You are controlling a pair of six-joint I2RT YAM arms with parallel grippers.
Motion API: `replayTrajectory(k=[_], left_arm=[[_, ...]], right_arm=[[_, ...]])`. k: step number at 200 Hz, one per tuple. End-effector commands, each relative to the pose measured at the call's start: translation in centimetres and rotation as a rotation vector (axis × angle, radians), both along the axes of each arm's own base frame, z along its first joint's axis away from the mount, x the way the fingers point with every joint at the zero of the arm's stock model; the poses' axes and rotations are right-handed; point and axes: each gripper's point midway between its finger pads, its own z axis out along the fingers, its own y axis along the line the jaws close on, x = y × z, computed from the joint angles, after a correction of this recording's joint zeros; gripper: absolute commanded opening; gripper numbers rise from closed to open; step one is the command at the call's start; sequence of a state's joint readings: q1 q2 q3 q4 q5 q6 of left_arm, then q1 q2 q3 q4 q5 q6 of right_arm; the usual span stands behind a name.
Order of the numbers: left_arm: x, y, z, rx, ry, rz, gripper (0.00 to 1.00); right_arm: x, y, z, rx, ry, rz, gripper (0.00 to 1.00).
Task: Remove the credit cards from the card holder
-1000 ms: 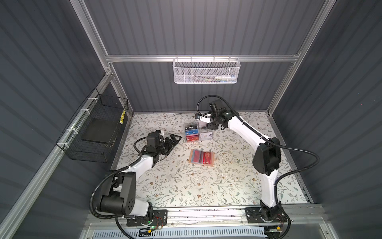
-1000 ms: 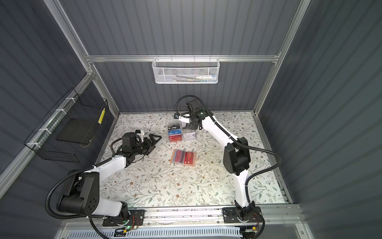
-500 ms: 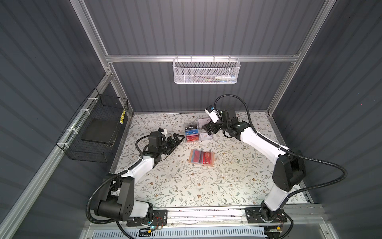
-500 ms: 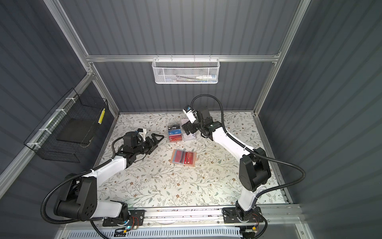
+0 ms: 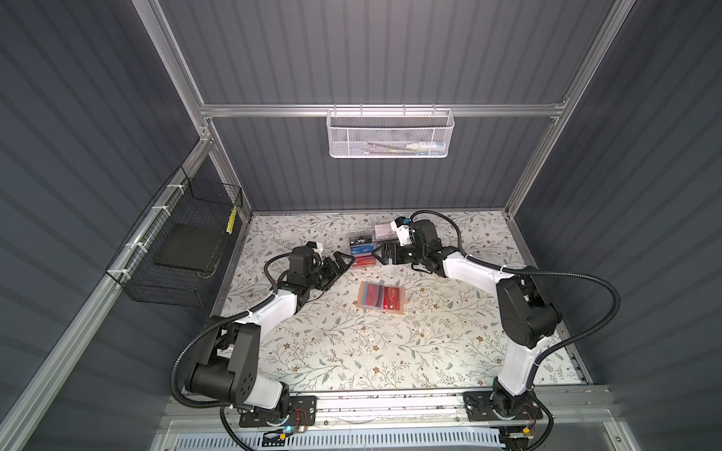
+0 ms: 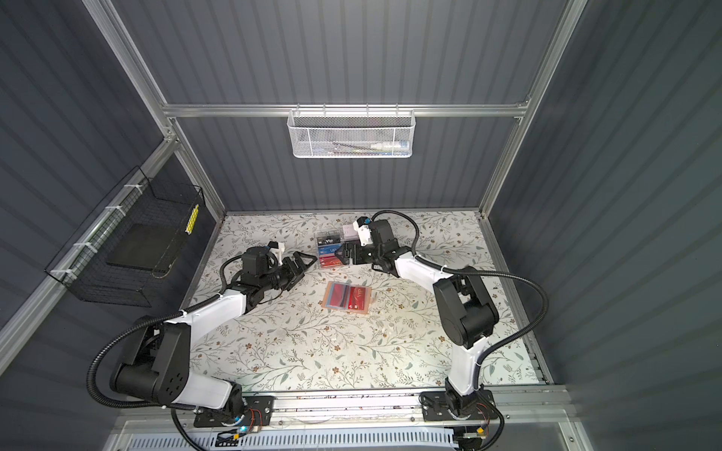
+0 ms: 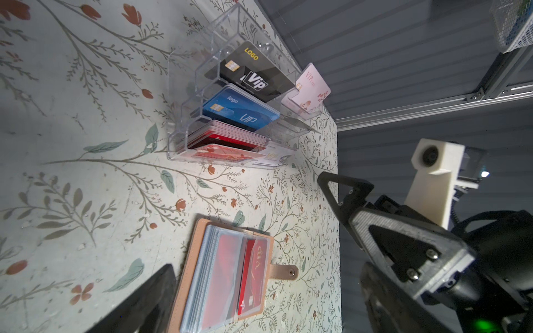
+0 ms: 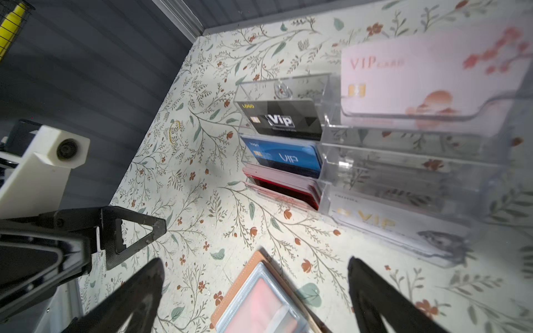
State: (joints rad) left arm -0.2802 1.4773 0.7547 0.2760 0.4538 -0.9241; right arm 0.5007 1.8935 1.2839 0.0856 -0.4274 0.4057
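card holder (image 5: 382, 296): open flat on flowered table (image 5: 351, 351), near front of clear rack (image 5: 361, 250) | red cards (image 7: 255, 274): tucked in its sleeves | left gripper (image 5: 344, 259): jaws apart, empty, left of rack | right gripper (image 5: 379, 254): jaws apart, empty, at rack's right side

Dark grey ribbed walls (image 5: 390, 50) and aluminium framing (image 5: 375, 110) enclose a floral tabletop (image 5: 351, 351); a white mesh basket (image 5: 388, 136) and a black wire basket (image 5: 176, 281) hang from them.

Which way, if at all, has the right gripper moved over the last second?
Yes. In both top views the right gripper has come forward, from over the rear tier of the clear card rack to beside its front right corner.
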Motion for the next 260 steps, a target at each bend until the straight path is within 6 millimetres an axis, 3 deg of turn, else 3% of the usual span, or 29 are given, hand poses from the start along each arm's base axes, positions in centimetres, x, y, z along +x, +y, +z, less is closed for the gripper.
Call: replayTrajectory(k=[1, 63, 176, 260], left_arm=[[0.8, -0.2, 0.4, 0.0, -0.021, -0.002, 1.0], [1.4, -0.3, -0.3, 0.008, -0.009, -0.006, 1.0], [3.0, -0.5, -1.6, 0.013, 0.007, -0.008, 1.0], [2.9, -0.5, -2.1, 0.018, 0.015, -0.007, 1.0]], right_arm=[[0.9, 0.8, 0.8, 0.078, -0.001, -0.001, 0.99], [4.5, 0.1, -0.9, 0.104, 0.033, -0.042, 0.99], [8.3, 0.6, 0.2, 0.135, 0.01, -0.038, 0.99], [8.6, 0.9, 0.6, 0.153, 0.014, -0.018, 0.99]])
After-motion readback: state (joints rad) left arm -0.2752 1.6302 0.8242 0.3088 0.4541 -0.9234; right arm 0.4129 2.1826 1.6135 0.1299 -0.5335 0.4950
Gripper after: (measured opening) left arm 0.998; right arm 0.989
